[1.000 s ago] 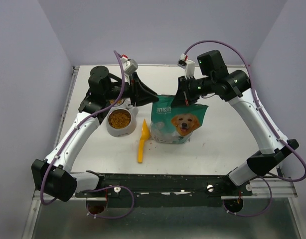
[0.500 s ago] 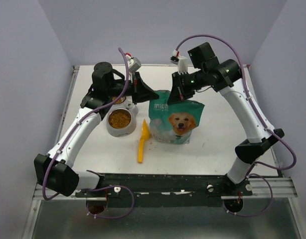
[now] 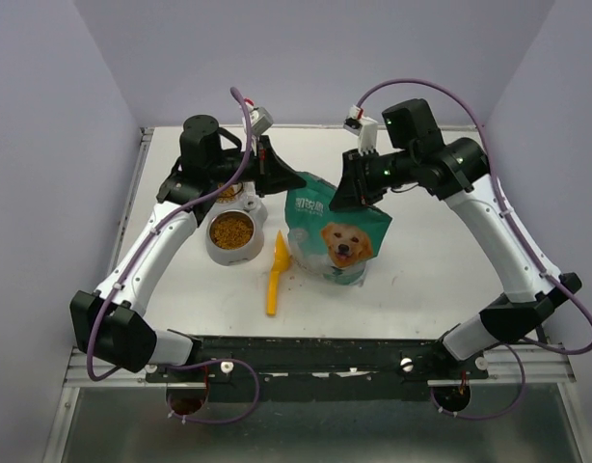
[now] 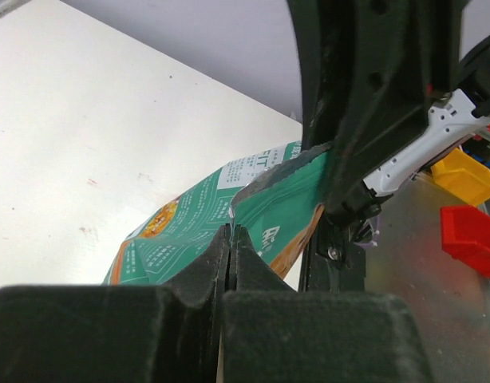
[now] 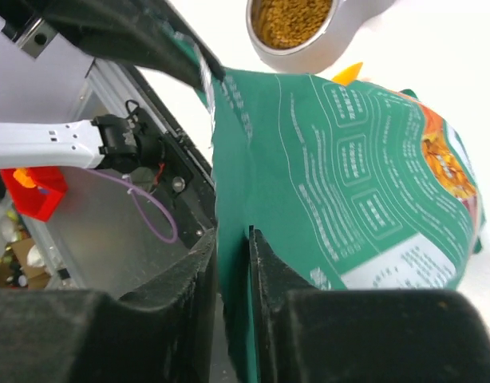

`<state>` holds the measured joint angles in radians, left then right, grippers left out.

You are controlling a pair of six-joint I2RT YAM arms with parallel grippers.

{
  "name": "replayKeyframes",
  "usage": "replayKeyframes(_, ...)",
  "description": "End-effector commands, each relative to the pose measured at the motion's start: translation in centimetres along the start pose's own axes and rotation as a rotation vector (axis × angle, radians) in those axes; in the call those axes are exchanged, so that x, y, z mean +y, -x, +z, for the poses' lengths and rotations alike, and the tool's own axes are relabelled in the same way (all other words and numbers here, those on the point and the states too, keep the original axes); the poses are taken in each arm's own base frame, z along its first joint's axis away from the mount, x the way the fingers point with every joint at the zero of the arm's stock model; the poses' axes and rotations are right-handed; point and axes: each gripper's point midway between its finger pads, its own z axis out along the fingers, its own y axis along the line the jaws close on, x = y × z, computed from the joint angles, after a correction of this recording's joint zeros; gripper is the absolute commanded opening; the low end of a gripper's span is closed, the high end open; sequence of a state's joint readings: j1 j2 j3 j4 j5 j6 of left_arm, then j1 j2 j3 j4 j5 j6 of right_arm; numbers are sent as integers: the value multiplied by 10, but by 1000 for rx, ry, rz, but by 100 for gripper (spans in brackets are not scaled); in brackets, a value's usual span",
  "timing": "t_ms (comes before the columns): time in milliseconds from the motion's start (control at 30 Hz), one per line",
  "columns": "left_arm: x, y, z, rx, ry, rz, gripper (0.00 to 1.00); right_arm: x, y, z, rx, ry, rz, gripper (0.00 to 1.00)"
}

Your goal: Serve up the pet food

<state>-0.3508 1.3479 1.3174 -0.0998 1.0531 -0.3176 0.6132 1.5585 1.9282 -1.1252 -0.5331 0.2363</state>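
Note:
The pet food (image 3: 232,231) fills a white bowl (image 3: 212,251) left of centre; it also shows in the right wrist view (image 5: 297,20). A few pellets lie spilled by the bag's foot (image 3: 294,276). The teal-and-white bag (image 3: 335,236) hangs tilted between both grippers. My left gripper (image 3: 294,182) is shut on the bag's top left edge (image 4: 261,209), jaws pressed together (image 4: 231,233). My right gripper (image 3: 346,198) is opening at the bag's top right edge (image 5: 341,159), teal film between its jaws (image 5: 233,239).
A yellow scoop (image 3: 275,273) lies on the table between bowl and bag, handle toward me; its tip shows in the right wrist view (image 5: 349,73). The white table (image 3: 441,260) ends at a metal rail in front. Purple walls close the back and sides.
The right arm swung left, then back right, carrying the bag's top. The left gripper stayed at about the same height. The bag now hangs narrower and tilted, its foot shifted right.

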Motion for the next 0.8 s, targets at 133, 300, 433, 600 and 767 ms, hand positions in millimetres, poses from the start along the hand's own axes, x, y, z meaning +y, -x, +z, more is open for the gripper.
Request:
replayKeyframes(133, 17, 27, -2, -116, 62, 49, 0, -25, -8, -45, -86, -218, -174, 41)
replayKeyframes(300, 18, 29, -1, -115, 54, 51, 0, -20, 0, -34, -136, -161, -215, 38)
replayKeyframes(433, 15, 28, -1, -107, 36, 59, 0, -27, 5, -27, -147, -178, -205, 25)
replayKeyframes(600, 7, 20, -4, -64, -44, 70, 0, -46, 2, -34, -169, -286, -212, 3)
replayKeyframes(767, 12, 14, -10, -47, -28, 85, 0, -40, -11, -44, -139, -265, -266, 0)
